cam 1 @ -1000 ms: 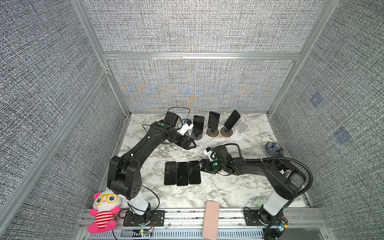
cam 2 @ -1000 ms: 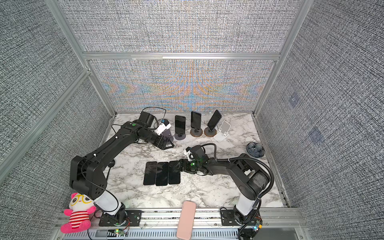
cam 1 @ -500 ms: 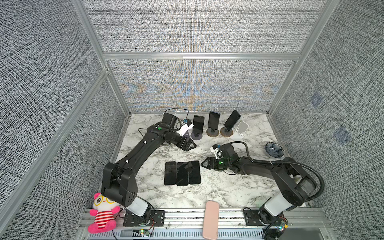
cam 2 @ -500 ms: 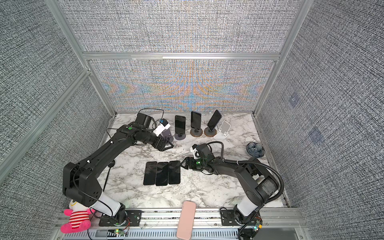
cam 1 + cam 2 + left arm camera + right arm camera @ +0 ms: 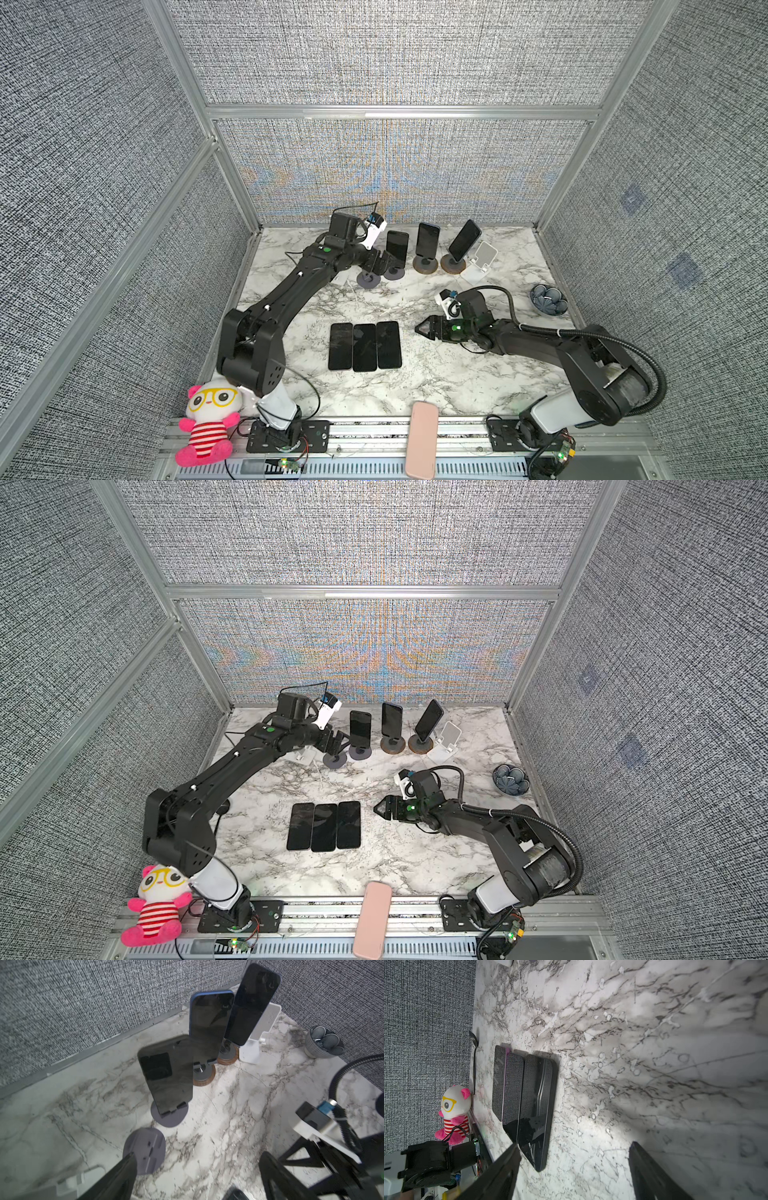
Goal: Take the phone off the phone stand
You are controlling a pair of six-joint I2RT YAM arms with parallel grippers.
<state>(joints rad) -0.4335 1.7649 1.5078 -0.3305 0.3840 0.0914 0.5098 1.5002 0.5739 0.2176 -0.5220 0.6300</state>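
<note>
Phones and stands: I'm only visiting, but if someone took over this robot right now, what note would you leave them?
Left gripper: open, empty, near the leftmost standing phone.
Right gripper: open, empty, beside the three flat phones.
Done: those three appear to be removed.
Left: the leftmost standing phone, middle phone and tilted phone sit on stands at the back.

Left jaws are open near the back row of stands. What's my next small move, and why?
Probably ease the left gripper forward until its open, empty jaws straddle the nearest standing phone, before closing. That phone rests on the lip of its gray stand, just ahead of the gripper and untouched.
</note>
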